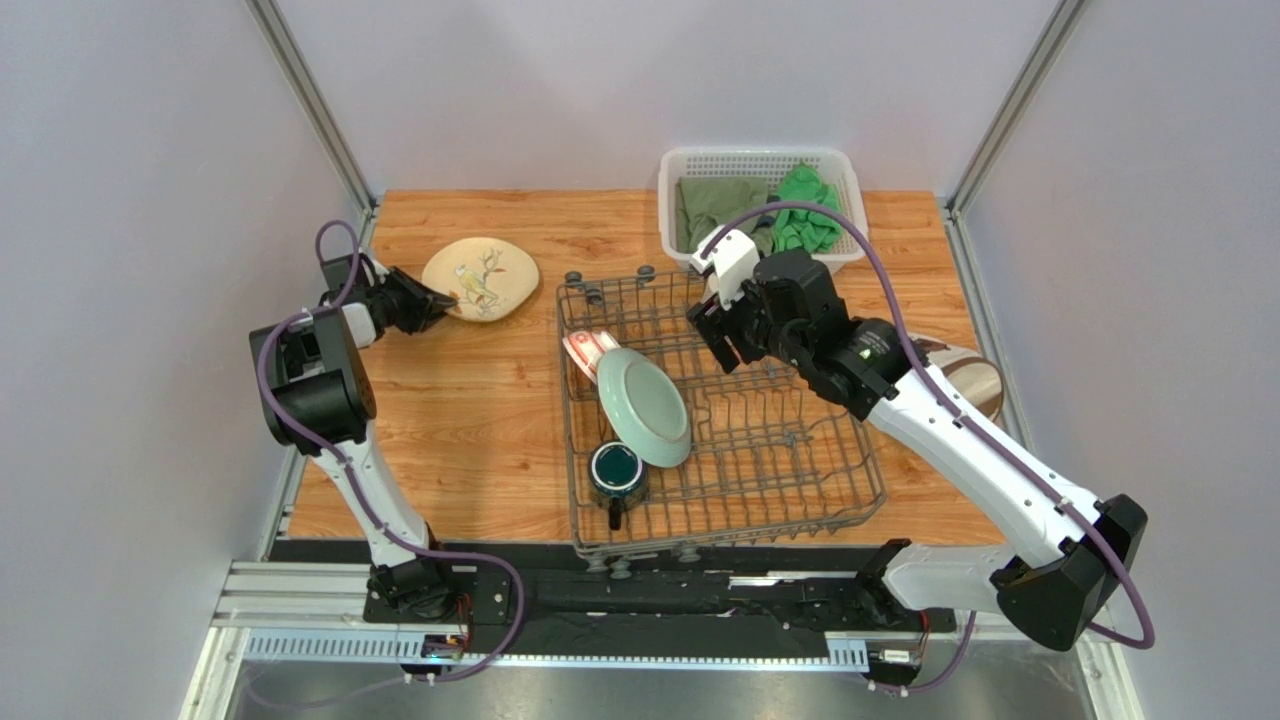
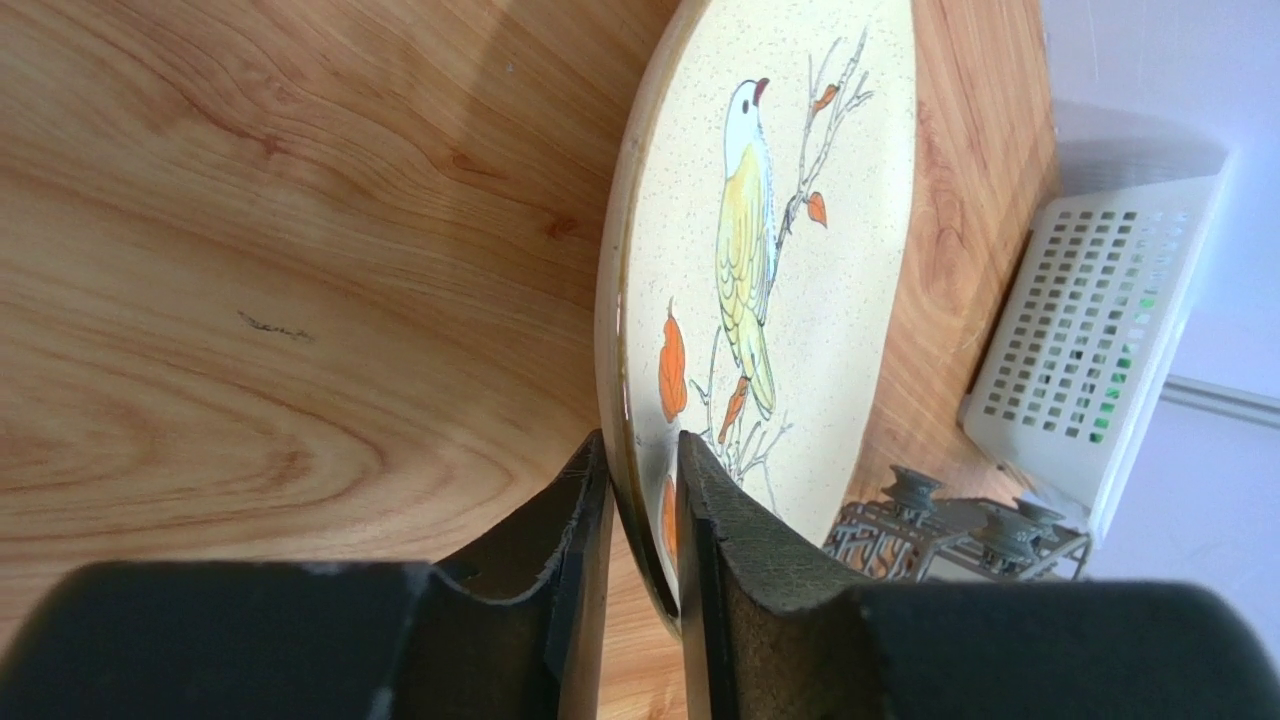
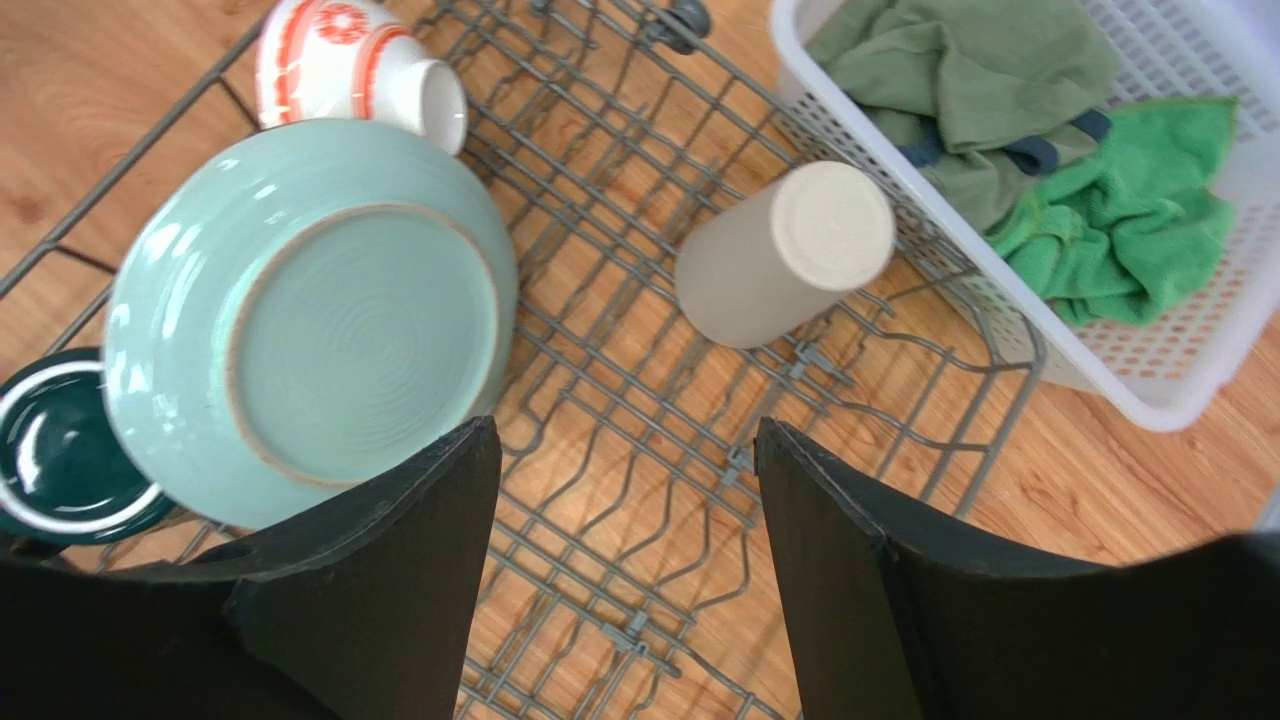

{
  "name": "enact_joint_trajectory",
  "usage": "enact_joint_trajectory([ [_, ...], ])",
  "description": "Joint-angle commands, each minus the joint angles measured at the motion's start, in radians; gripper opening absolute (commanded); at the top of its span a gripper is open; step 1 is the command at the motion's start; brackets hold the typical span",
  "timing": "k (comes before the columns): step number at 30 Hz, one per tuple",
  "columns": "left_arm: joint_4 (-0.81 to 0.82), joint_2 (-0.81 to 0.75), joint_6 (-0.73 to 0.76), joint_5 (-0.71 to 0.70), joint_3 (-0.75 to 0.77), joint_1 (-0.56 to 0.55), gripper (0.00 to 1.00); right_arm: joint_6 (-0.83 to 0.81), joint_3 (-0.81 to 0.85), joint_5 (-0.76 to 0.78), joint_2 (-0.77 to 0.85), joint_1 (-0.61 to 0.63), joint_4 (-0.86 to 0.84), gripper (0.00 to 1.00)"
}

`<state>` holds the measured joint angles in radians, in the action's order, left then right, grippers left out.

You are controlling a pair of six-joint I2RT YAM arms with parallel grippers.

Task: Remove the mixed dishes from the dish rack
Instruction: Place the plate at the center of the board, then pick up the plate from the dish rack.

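The cream bird plate (image 1: 481,279) (image 2: 781,225) lies on the table left of the dish rack (image 1: 721,518) (image 3: 631,345). My left gripper (image 1: 436,308) (image 2: 639,446) straddles its near rim, jaws slightly open with a thin gap at the rim. In the rack a pale green plate (image 1: 643,407) (image 3: 331,315) leans upright, with a red-and-white bowl (image 1: 589,353) (image 3: 338,60) behind it and a dark teal mug (image 1: 616,470) (image 3: 60,450) in front. A beige cup (image 3: 766,255) lies at the rack's far right corner. My right gripper (image 1: 706,323) (image 3: 624,435) hovers open over the rack's bare wires.
A white mesh basket (image 1: 759,195) (image 3: 1172,375) holding green cloths (image 1: 804,218) stands just behind the rack. A bulky cream item with brown stripes lies on the table right of the rack, mostly hidden by my right arm. Grey walls close in on both sides.
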<state>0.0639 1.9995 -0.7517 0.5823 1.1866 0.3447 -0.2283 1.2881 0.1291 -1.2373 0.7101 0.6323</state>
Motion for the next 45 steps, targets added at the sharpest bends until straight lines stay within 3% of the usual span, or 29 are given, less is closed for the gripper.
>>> enact_joint_trajectory([
  [1, 0.033, -0.071, 0.049, 0.027, 0.008, 0.01, 0.31, 0.007, -0.022, -0.043, 0.012, 0.06, 0.004, 0.68],
  [20, -0.058, -0.111, 0.163, -0.041, -0.012, 0.01, 0.43, -0.013, -0.202, -0.096, 0.035, 0.287, -0.022, 0.68],
  [25, -0.095, -0.117, 0.181, -0.059, -0.016, 0.011, 0.48, 0.015, -0.179, -0.063, 0.003, 0.321, -0.028, 0.67],
  [36, -0.144, -0.16, 0.218, -0.085, -0.018, 0.01, 0.71, 0.092, -0.093, 0.115, -0.149, 0.397, -0.056, 0.67],
  [45, -0.196, -0.214, 0.256, -0.101, -0.025, 0.01, 0.75, 0.113, -0.03, 0.15, -0.231, 0.453, -0.045, 0.67],
])
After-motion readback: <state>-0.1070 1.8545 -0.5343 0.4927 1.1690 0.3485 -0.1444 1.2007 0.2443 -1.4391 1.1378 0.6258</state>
